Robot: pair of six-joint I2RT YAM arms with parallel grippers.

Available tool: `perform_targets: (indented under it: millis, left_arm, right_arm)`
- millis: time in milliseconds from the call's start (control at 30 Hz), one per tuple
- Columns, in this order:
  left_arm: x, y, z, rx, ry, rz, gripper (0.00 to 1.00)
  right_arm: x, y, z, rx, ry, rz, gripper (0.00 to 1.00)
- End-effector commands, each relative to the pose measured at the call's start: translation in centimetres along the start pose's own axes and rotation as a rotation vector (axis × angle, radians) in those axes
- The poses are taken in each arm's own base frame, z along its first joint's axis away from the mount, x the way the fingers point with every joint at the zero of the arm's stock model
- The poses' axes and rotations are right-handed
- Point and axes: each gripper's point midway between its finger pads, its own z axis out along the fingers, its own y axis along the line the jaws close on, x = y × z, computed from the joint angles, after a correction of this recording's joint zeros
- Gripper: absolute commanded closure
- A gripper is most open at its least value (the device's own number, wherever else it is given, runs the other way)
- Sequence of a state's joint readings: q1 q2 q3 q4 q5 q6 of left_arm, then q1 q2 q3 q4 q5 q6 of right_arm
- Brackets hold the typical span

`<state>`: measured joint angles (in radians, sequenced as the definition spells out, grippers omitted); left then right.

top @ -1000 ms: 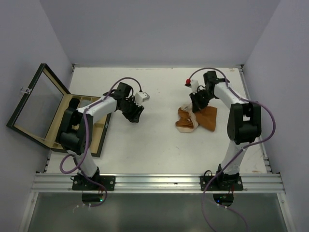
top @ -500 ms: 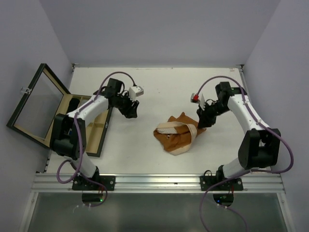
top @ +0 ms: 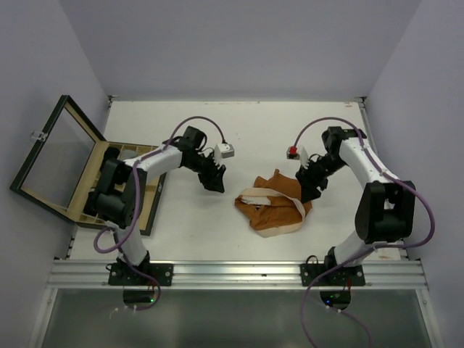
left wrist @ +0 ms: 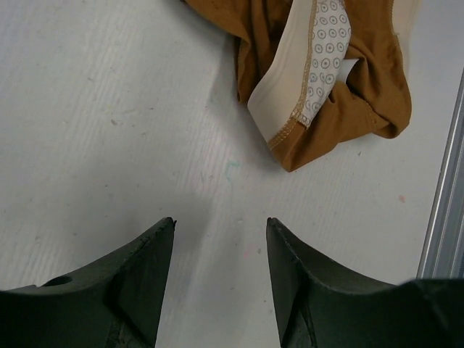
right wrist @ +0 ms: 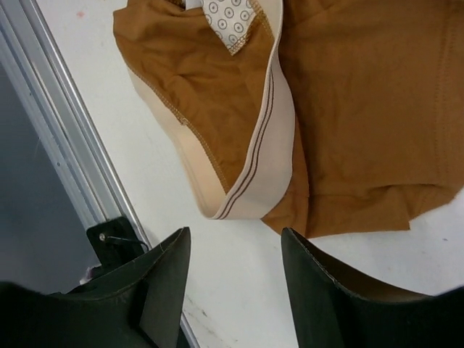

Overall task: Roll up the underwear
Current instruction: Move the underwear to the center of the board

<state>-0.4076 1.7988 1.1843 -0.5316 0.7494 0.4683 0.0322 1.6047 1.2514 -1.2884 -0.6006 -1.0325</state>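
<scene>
Left gripper and right gripper are both open, empty. Underwear sits just past the right fingers, tag printed with little circles.

The underwear is coloured orange-brown, its waistband is finished in cream with thin dark stripes, its label is printed white with small grey rings, the table is white, and the box is framed in black around pale wood.

The overhead camera faces down; both wrist cameras closely share the underwear below.
</scene>
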Motion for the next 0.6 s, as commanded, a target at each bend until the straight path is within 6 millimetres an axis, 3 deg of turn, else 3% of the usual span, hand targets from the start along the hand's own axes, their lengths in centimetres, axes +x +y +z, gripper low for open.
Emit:
perform_targets:
  millis: [0, 233, 300, 400, 500, 567]
  left_arm:
    - [-3.4, -0.8, 1.6, 0.135, -0.114, 0.081, 0.43]
    - [-3.1, -0.5, 3.8, 0.193, -0.108, 0.058, 0.42]
    - [-2.9, -0.2, 4.0, 0.175, -0.109, 0.057, 0.41]
    - [-2.3, -0.7, 3.8, 0.173, -0.112, 0.062, 0.41]
    - [-1.3, -1.2, 3.6, 0.178, -0.095, 0.066, 0.41]
    - [-1.0, -1.5, 3.3, 0.172, -0.09, 0.075, 0.41]
  right_arm:
    - [1.0, 1.2, 1.8, -0.077, 0.083, 0.064, 0.43]
    - [2.8, -0.2, 4.7, 0.039, 0.236, 0.126, 0.36]
    - [2.4, -2.0, 5.1, 0.138, 0.236, 0.156, 0.32]
    - [-0.1, -4.4, 4.5, 0.26, 0.14, 0.173, 0.31]
    - [-2.5, -4.3, 3.3, 0.261, 0.072, 0.102, 0.3]
    - [-2.8, -4.4, 2.4, 0.268, 0.085, 0.068, 0.28]
